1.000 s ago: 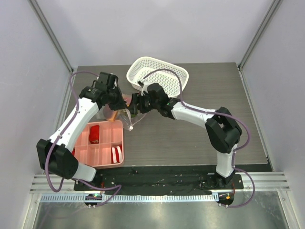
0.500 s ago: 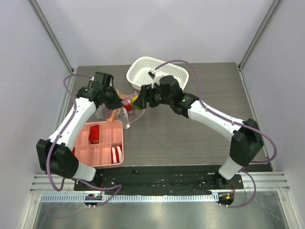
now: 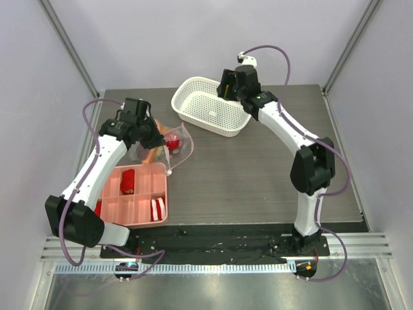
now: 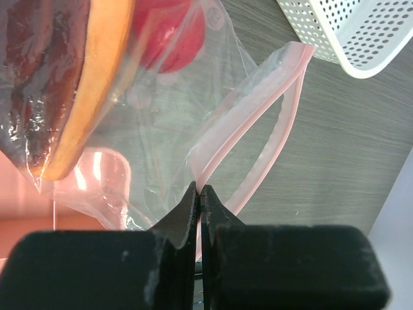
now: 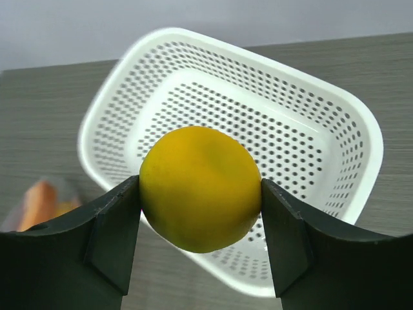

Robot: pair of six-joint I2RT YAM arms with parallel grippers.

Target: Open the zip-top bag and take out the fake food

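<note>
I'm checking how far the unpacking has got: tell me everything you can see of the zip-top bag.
The zip-top bag is clear, thin, crinkled plastic with a pink zip strip along its mouth. The mouth stands open, its two strips bowed apart in a loop. The left gripper has its fingers closed on the strip at one end of that loop. Inside show a red round piece and an orange-brown wedge. It sits left of the white basket, beyond the pink tray.
</note>
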